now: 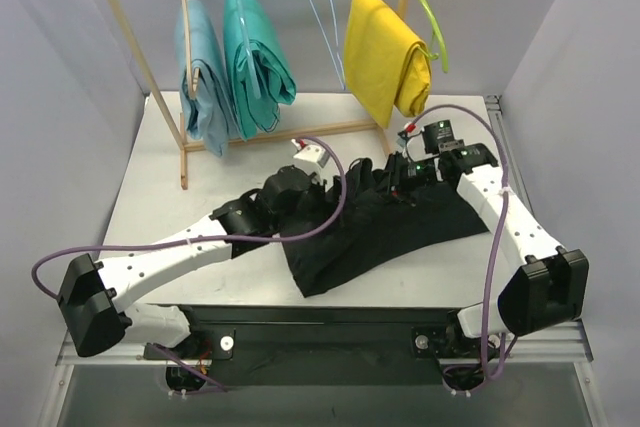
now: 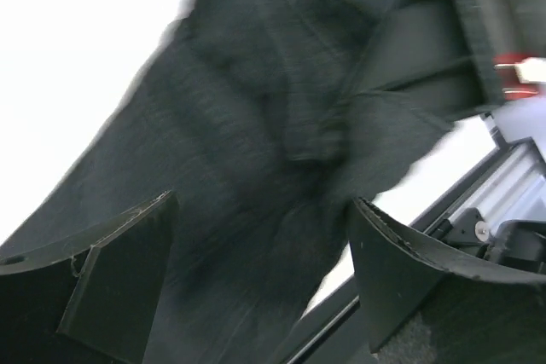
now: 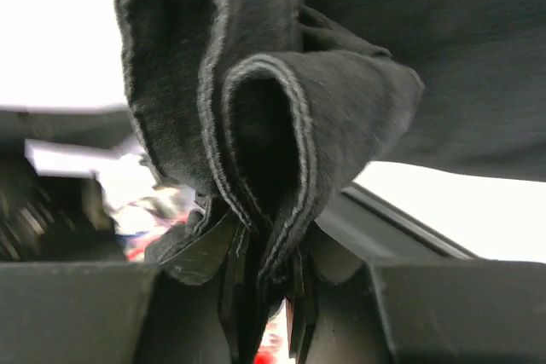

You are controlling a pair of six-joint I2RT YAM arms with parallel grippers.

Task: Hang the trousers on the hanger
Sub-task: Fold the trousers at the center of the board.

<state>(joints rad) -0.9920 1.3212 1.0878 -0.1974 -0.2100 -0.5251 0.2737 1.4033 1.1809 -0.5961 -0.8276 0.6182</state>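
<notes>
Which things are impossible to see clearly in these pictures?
- Top view: the hanger hook, cut by the upper edge.
- Left wrist view: trousers folds under the left gripper, blurred.
- Right wrist view: right gripper fingertips, partly buried in fabric.

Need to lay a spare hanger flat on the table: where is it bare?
Bare table: the left strip between the wooden rack's foot and the left arm; the near patch between the black trousers and the right arm. Crowded: the middle, where both arms meet over the trousers, and the far edge under the hanging garments.
</notes>
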